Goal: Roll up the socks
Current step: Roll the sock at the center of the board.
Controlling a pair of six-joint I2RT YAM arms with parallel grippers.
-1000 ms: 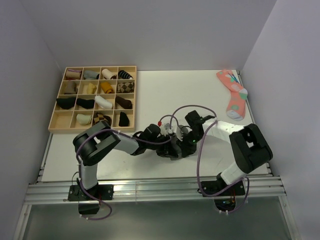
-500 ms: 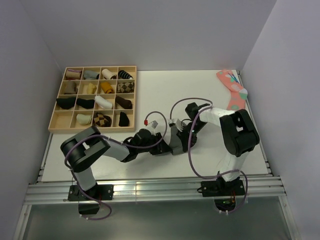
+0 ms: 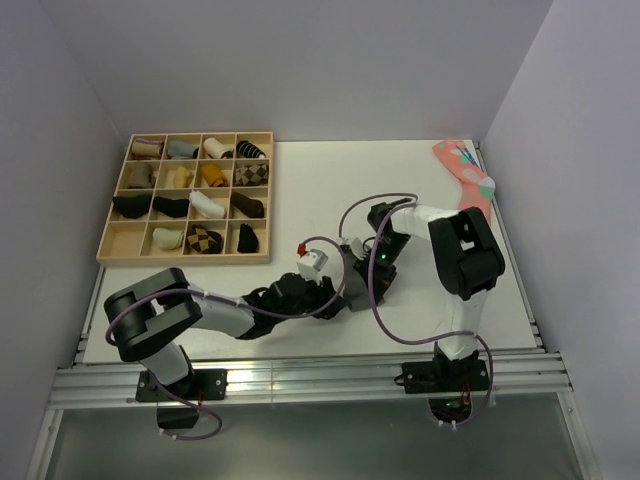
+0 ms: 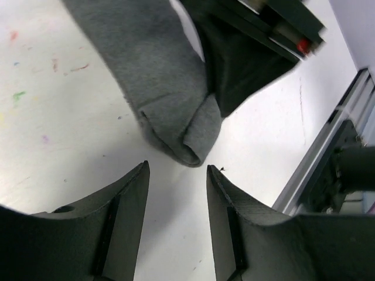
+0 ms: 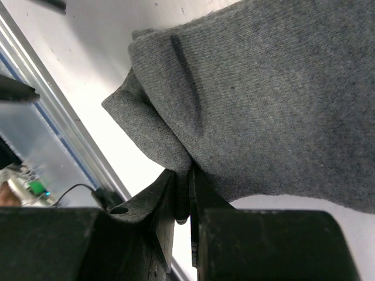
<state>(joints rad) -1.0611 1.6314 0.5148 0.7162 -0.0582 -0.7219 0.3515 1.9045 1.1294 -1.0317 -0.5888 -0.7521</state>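
Left gripper [image 4: 177, 171] has opened: jaws half-apart, empty, just short of the socks [image 4: 158, 82]. Right gripper [image 5: 188, 181] jaws stay pinched on them. Regrasp likely next.

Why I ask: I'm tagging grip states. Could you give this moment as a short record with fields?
socks: dark grey socks on the white table, one end folded over
left gripper: open, empty, just short of the folded end
right gripper: shut on the socks' edge
tray: wooden compartment tray, far left, holding sock rolls
other: salmon-pink dotted sock, far right corner, apart from both arms
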